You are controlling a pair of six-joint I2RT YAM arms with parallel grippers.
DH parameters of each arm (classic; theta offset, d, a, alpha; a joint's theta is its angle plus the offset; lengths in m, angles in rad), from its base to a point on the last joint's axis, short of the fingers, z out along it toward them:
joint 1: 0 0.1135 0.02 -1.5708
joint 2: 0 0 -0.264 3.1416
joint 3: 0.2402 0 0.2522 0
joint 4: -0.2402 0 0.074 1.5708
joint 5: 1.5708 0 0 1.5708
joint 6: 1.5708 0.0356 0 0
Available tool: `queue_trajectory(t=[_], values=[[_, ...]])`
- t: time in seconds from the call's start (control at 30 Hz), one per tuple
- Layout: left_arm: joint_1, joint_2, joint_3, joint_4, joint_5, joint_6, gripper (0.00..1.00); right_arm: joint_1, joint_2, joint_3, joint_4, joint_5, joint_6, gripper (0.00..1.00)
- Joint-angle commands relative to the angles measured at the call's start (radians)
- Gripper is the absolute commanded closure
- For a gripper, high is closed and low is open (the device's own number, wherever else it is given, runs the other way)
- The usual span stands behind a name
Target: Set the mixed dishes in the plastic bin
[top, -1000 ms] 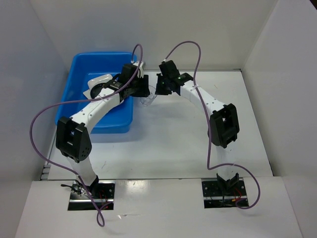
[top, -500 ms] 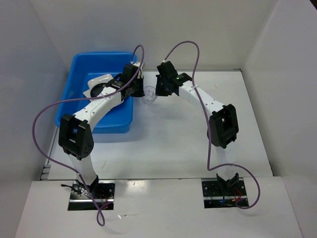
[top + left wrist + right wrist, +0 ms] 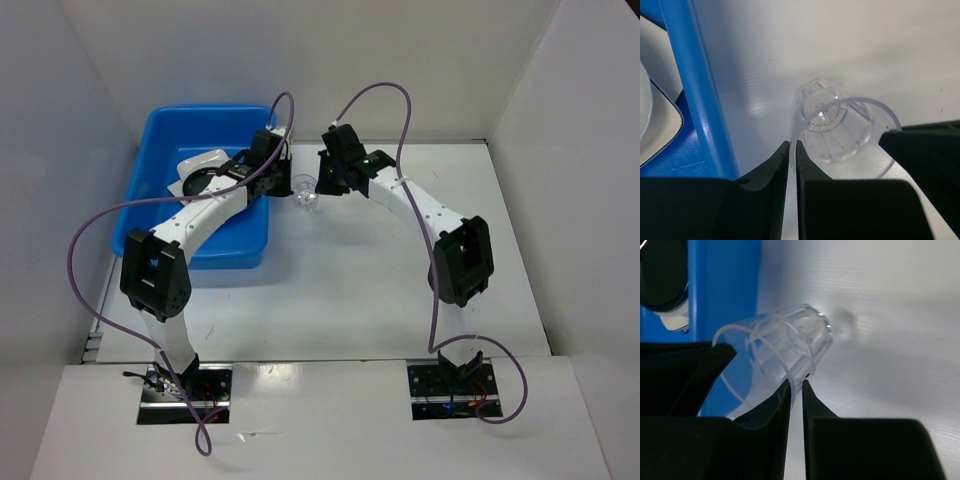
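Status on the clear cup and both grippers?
Left gripper shut on clear cup rim. Right gripper jaws narrow at same rim, grip unclear. Cup tilted, outside blue bin, beside its wall. Nothing else between.

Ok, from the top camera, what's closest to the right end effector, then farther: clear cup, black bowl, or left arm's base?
1. The clear cup, right beside it.
2. The black bowl, off to the left, inside the blue bin.
3. The left arm's base, at the bottom-left edge.
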Motion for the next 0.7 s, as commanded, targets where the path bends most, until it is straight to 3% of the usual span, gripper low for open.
queue_trajectory(t=[0.0, 0.17, 0.23, 0.4, 0.53, 0.67], values=[[-0.005, 0.032, 0.029, 0.036, -0.01, 0.019, 1.0, 0.038, -0.123, -0.012, 0.117, -0.12, 0.018, 0.83], [-0.005, 0.041, 0.029, 0.045, -0.01, 0.001, 1.0, 0.038, -0.174, -0.064, 0.159, -0.186, 0.018, 0.65], [-0.005, 0.041, 0.029, 0.045, -0.021, -0.009, 1.0, 0.038, -0.186, -0.064, 0.169, -0.197, 0.009, 0.52], [-0.005, 0.041, 0.119, 0.055, -0.07, -0.009, 1.0, 0.038, -0.267, -0.103, 0.169, -0.139, -0.002, 0.41], [0.087, 0.041, 0.303, 0.033, -0.012, -0.033, 1.0, 0.003, -0.381, -0.198, 0.169, -0.101, -0.002, 0.39], [0.176, 0.052, 0.455, -0.016, -0.055, -0.024, 1.0, -0.031, -0.463, -0.288, 0.169, -0.079, -0.002, 0.39]])
